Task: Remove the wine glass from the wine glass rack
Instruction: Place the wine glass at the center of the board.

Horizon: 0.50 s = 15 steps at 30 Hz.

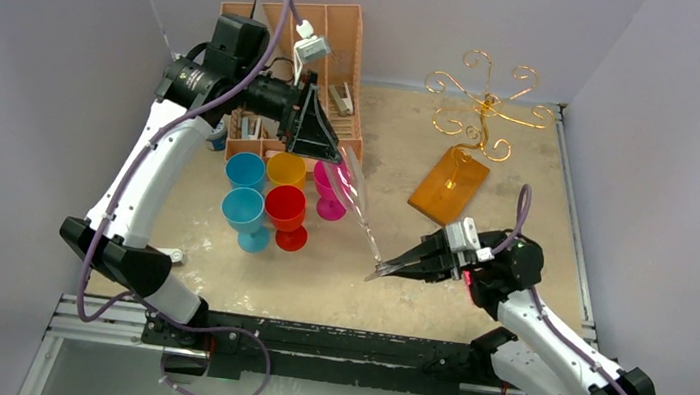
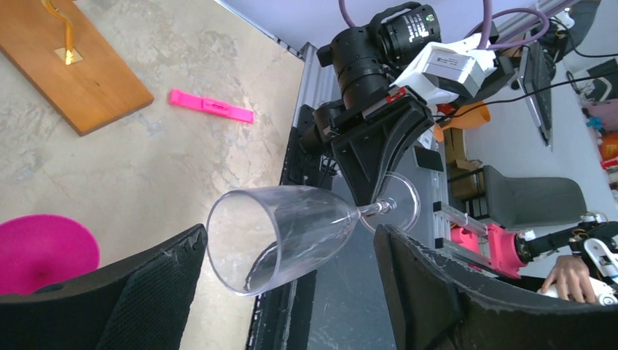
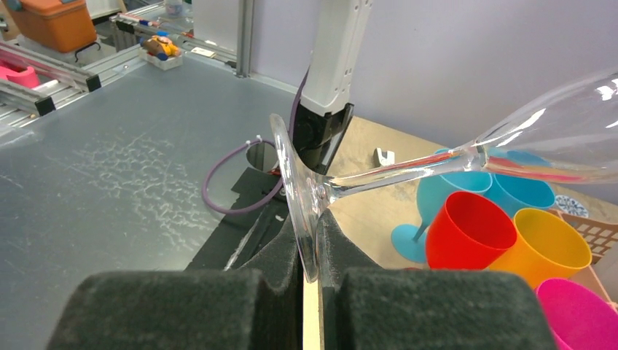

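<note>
right gripper [image 3: 310,248]: jaws clamped on the foot of the clear wine glass [image 3: 393,175] | wine glass: tilted in the air above the middle of the table [image 1: 523,229], well apart from the wine glass rack [image 1: 449,185] near the far right corner | left gripper [image 2: 291,240]: jaws apart, fingers flanking the bowl

Robotics lab, plain grey booth walls [image 1: 33,38], aluminium rail frame [image 1: 576,230], orange storage bin [image 3: 55,22] beyond.

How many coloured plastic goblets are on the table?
5, left of centre: back blue goblet, front blue goblet, yellow goblet behind red goblet, pink goblet rightmost. The left arm may hide more.
</note>
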{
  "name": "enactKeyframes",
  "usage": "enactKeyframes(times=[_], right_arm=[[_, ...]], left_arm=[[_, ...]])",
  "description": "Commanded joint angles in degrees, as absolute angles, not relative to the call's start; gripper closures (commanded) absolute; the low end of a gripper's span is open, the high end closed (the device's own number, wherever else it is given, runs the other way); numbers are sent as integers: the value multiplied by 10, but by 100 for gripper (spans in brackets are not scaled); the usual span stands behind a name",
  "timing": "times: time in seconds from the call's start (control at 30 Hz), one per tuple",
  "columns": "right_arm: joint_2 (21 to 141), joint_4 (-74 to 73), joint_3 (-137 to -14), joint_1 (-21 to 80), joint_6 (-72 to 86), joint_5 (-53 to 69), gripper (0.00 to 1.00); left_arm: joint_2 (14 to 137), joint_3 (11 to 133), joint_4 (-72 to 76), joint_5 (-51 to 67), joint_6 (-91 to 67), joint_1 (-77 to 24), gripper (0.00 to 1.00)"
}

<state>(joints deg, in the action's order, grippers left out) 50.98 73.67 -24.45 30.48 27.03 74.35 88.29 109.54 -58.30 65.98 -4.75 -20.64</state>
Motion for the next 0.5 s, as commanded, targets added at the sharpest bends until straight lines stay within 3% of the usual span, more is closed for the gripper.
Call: enactKeyframes(times=[0.0,0.23,0.33,0.47], right_arm=[[489,705,-274,308,243,758,100],[475,644,-272,308,189,739,100],[455,529,-286,308,103,731,100],[408,236,-334,308,-99,723,100]], left_arm=[[893,1120,-579,695,-21,-205,19],[865,1099,-590,686,-29,-212,22],[857,1069,-571,687,-45,-242,32],[844,1035,-555,692,-50,-260,49]])
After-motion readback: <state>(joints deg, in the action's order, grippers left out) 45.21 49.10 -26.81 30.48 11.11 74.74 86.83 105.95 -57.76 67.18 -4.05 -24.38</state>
